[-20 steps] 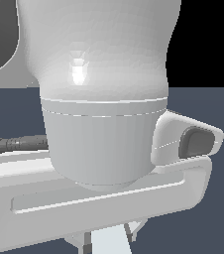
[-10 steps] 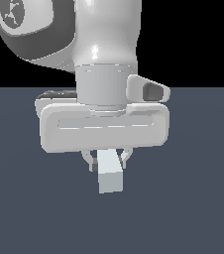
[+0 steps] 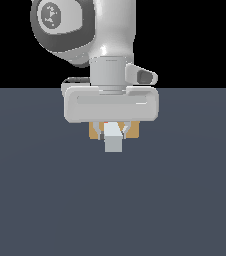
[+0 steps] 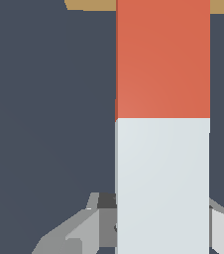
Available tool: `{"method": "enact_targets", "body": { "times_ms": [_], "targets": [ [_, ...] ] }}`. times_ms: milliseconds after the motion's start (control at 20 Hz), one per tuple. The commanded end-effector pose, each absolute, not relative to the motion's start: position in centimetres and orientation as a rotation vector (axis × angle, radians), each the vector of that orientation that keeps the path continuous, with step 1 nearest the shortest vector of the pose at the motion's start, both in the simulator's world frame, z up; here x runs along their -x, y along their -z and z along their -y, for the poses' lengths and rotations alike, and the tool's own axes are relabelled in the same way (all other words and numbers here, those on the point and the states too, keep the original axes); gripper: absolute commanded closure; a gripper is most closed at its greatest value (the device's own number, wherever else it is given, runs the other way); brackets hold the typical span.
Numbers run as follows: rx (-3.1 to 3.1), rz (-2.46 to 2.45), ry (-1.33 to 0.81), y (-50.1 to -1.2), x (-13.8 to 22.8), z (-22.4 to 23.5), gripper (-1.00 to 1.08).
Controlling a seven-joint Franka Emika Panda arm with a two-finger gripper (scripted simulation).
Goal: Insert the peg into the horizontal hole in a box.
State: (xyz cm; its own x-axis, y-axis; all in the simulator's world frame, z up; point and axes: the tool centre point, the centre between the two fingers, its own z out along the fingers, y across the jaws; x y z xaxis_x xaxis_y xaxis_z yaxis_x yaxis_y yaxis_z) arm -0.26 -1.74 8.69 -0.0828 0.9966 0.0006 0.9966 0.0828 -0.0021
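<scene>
My gripper (image 3: 114, 131) is shut on the peg (image 3: 113, 139), whose white end points toward the camera in the exterior view. In the wrist view the peg (image 4: 162, 124) runs from its white end between my fingers (image 4: 84, 229) to its orange-red part, which reaches toward the tan box (image 4: 89, 5). The box (image 3: 94, 132) shows in the exterior view as tan patches behind my hand, either side of the peg. The hole is hidden behind the peg and my hand.
A dark grey-blue floor (image 3: 185, 200) spreads all around. The white arm (image 3: 110, 50) and its wide hand body fill the upper middle of the exterior view.
The arm and held peg have moved away from the camera, shrinking in the exterior view. The tan box now shows behind the hand.
</scene>
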Motion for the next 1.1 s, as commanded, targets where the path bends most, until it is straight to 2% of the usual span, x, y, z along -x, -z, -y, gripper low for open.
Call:
{"method": "enact_targets", "body": {
  "times_ms": [0,350,1050],
  "targets": [
    [2.142,2.298,0.000,-9.2,0.0,0.4,1.08],
    [2.158,2.283,0.000,-9.8,-0.3,-1.5,1.08],
    [2.155,2.288,0.004,-9.8,-0.5,-1.3,1.08]
  ]
}}
